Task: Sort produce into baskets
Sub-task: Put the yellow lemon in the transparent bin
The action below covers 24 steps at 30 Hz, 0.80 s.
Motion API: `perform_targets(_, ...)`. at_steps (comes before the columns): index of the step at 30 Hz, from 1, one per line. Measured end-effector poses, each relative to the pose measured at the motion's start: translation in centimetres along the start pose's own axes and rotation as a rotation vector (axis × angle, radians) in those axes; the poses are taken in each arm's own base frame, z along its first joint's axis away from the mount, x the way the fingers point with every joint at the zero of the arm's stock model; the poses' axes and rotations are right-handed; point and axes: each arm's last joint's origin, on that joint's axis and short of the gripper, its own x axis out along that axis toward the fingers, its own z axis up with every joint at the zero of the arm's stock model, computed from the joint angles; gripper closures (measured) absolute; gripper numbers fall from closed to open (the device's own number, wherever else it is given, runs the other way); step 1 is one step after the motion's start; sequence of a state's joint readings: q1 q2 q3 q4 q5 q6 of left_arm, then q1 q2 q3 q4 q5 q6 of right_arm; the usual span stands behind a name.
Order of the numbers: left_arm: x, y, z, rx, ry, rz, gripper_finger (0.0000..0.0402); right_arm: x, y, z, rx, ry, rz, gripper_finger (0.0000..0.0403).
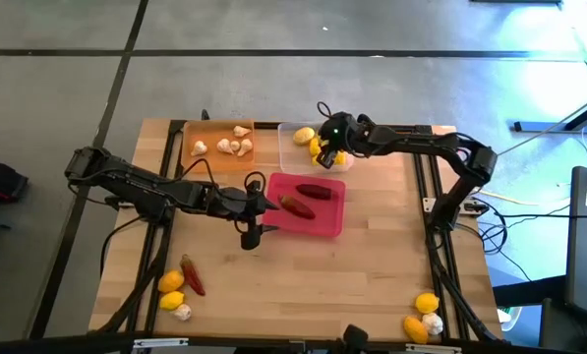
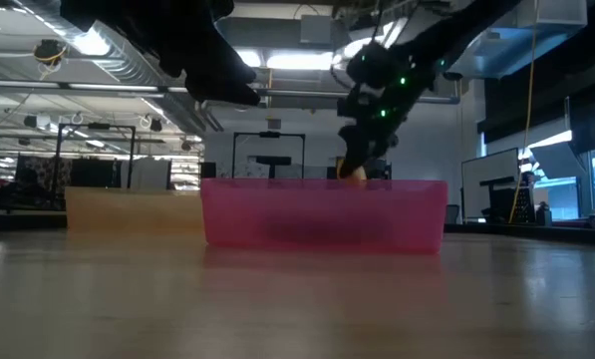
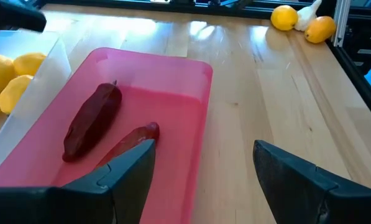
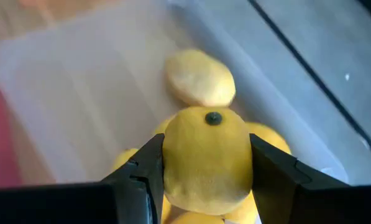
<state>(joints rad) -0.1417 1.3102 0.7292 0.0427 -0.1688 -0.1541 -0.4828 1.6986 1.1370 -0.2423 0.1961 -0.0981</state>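
Right gripper (image 4: 205,163) clenched on a lemon (image 4: 207,158) over the clear tray (image 1: 291,133) at the tabletop's far edge — pads across its waist. Judged firm, light, smooth-skinned; a mid-body grip suits. Left gripper (image 3: 197,171) spread, empty, above the pink tray's (image 3: 191,124) rim, two chilies (image 3: 93,121) inside.

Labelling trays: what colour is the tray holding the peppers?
Pink-red tray, clearest in the left wrist view.
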Motion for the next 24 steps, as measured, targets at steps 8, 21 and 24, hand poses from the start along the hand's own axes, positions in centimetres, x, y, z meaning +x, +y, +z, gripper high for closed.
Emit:
perform_targets(8, 0.0, 0.0, 0.0, 0.001, 0.000, 0.000, 0.0135, 3.3, -0.5, -1.8, 0.025, 0.107, 0.018, 0.0235)
perform_targets(21, 0.0, 0.0, 0.0, 0.004, 0.000, 0.000, 0.0135, 5.0, 0.2, -3.0, 0.025, 0.171, 0.059, 0.0235)
perform_targets(24, 0.0, 0.0, 0.0, 0.004, 0.000, 0.000, 0.0135, 5.0, 0.2, -3.0, 0.038, 0.171, 0.058, 0.0229)
